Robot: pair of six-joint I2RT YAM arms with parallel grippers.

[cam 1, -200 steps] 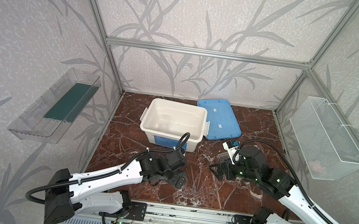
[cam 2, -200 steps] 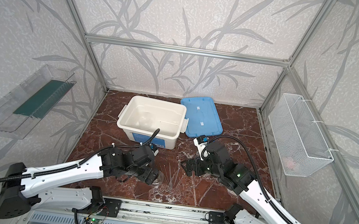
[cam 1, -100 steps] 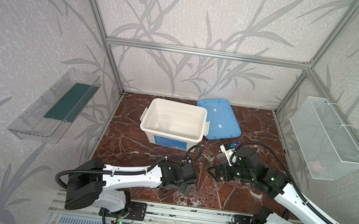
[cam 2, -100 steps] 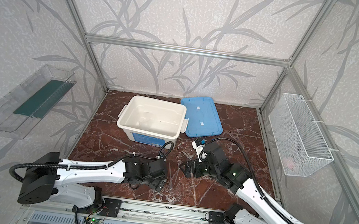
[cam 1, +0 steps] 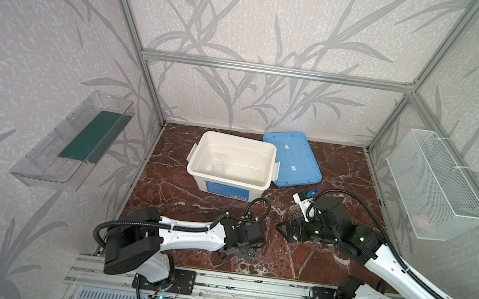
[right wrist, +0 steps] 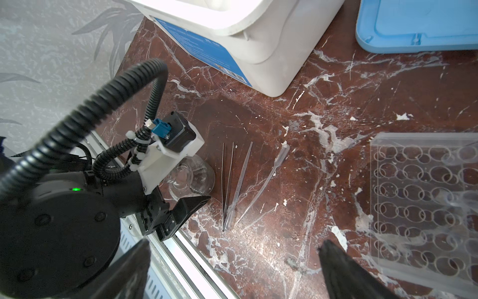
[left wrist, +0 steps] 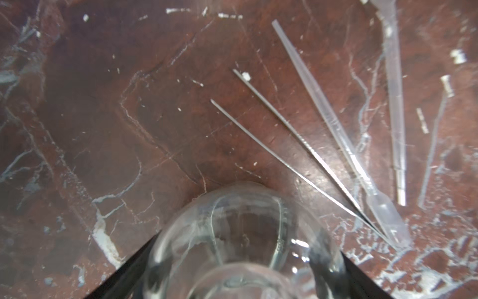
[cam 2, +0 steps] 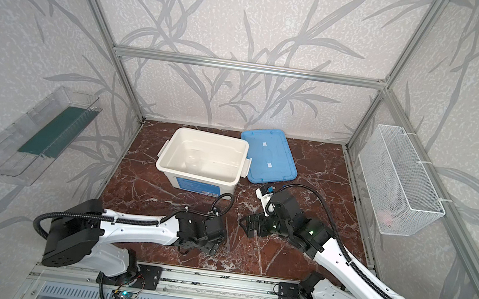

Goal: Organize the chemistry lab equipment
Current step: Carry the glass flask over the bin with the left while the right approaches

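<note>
Between the jaws of your left gripper (left wrist: 247, 249), spread wide and touching or not, I can't tell, stands the small flask (right wrist: 191, 176): light, slick, brittle glass, so squeeze its round belly gently.

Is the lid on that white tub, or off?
Off: the blue lid lies flat on the table beside the open white tub.

Worktop (cam 1: 339, 169) is red-brown marble, veined white. The tub (cam 1: 200, 151) is white with a blue label (cam 1: 226, 190) — its lid (cam 1: 290, 160) pale blue. Walls (cam 1: 265, 18) are grey-white, leaf-printed. The basket (cam 1: 435, 182) is white mesh. Flask (left wrist: 240, 246) and tube rack (right wrist: 424, 202) are clear — the rack patterned with rings.
</note>
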